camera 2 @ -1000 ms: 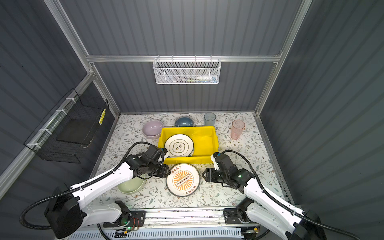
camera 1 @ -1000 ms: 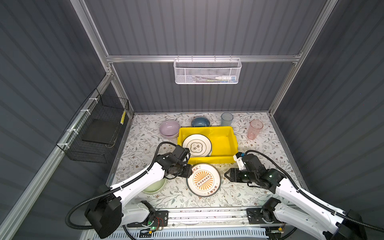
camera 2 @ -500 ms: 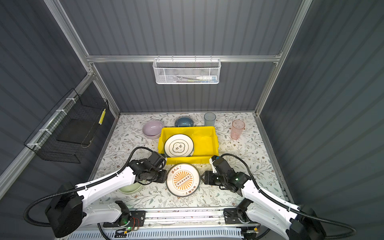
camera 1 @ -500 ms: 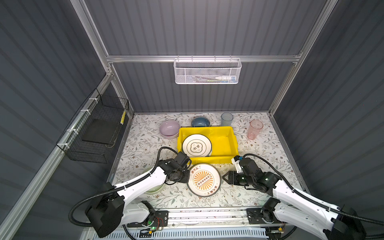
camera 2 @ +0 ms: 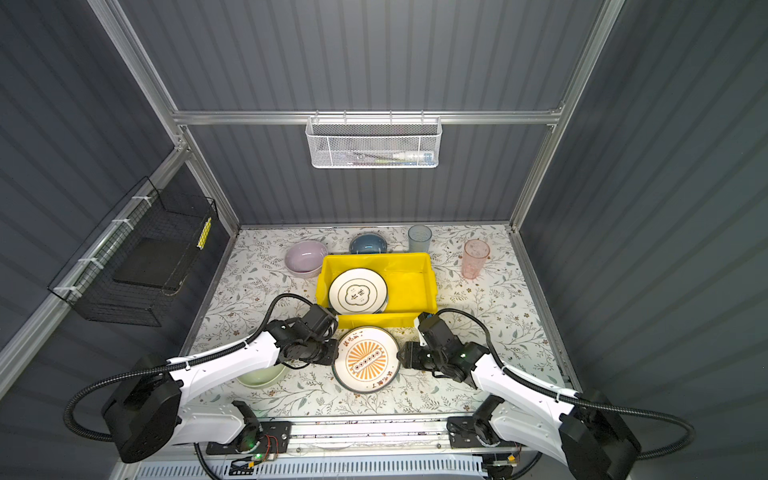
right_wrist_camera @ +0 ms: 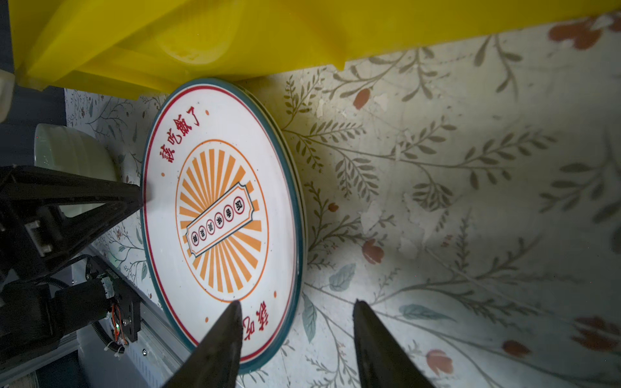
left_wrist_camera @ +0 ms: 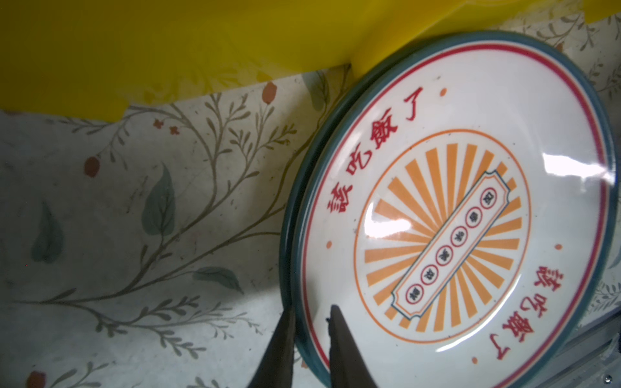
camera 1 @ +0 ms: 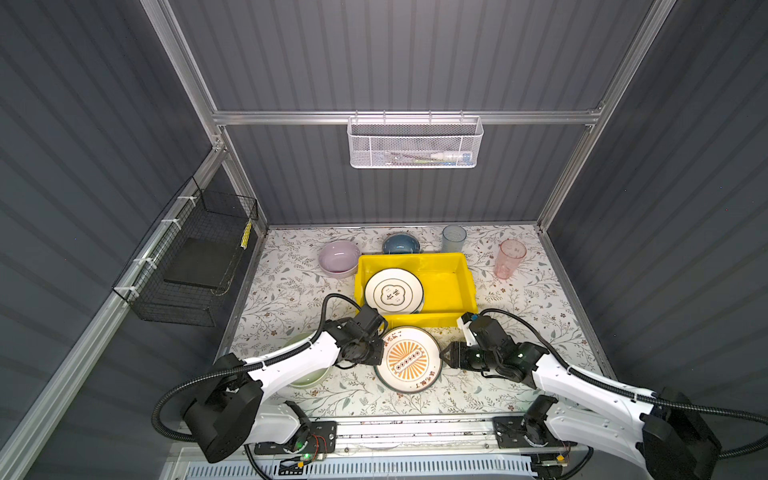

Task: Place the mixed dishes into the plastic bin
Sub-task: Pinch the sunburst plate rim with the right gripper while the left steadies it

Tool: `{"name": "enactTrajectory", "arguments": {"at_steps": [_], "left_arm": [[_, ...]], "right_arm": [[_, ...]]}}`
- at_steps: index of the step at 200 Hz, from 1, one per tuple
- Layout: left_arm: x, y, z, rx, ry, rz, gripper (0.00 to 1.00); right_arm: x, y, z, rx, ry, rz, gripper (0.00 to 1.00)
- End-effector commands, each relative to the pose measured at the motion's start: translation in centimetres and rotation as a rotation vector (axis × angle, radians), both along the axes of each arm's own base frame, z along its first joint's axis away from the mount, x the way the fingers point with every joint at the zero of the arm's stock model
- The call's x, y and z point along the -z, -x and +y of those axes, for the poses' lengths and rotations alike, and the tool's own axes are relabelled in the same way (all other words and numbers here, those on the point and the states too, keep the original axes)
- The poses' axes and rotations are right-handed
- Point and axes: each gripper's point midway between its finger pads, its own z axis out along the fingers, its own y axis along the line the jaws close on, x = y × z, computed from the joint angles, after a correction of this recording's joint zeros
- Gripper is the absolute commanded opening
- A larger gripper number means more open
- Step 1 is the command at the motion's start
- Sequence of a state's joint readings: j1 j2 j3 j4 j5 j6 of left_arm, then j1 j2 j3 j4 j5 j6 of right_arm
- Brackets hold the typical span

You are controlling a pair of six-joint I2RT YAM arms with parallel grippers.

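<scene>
- Black jaws of the left gripper (left_wrist_camera: 311,314) pinch the rim of the lettered plate (left_wrist_camera: 453,218), one tip on its face and one outside the edge.
- At the opposite rim, the right gripper (right_wrist_camera: 297,304) has its jaws spread, one tip over the plate's edge and the other over the desk (right_wrist_camera: 470,201). It holds nothing.
- The lettered plate lies face up on the desk, just in front of the yellow bin (camera 1: 446,286), with its far rim at the bin's near lip. Whether any edge is lifted I cannot tell.
- Being round, the plate has no long axis. Its printed centre banner runs diagonally, from the left arm's side toward the bin's right end.
- Done: a white dark-rimmed plate (camera 1: 394,291) rests in the bin's left half, and a bluish edge shows beneath it.
- Left outside the bin on the desk:
  - the lettered plate;
  - the green bowl (camera 1: 307,380), under the left arm;
  - the lilac bowl (camera 1: 338,258) and blue bowl (camera 1: 401,244), behind the bin;
  - the blue tumbler (camera 1: 454,239), also behind the bin;
  - the pink tumbler (camera 1: 509,257), off to the bin's right.
- By my reckoning the task is early, with most of the pieces to go.
</scene>
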State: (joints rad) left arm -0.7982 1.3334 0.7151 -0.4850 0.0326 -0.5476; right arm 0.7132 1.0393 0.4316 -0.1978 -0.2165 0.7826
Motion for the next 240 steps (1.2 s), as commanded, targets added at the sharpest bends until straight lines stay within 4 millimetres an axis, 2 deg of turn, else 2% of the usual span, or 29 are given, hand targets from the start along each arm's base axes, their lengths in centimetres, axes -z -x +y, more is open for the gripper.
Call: {"name": "enactTrajectory", "arguments": {"at_steps": [1,115,166,240], "left_arm": [[0.8,0.5,0.2,-0.002,-0.014,0.019,0.2],[2.0,0.7,-0.6,0.026,-0.022,0.038,0.19],[2.1,0.8,-0.7,0.03,-0.022,0.037,0.19],[2.4,0.8,-0.9,0.032,-0.021,0.038,0.19]], "right_arm": [[0.5,0.0,0.0,0.011,0.003,-0.001,0.54],[1.1,-0.4,0.9,0.009,-0.021,0.011,0.52],[0.6,-0.3,1.3,0.002,-0.042,0.011,0.44],[-0.8,-0.2,1.9,-0.013,-0.09,-0.005,0.39]]}}
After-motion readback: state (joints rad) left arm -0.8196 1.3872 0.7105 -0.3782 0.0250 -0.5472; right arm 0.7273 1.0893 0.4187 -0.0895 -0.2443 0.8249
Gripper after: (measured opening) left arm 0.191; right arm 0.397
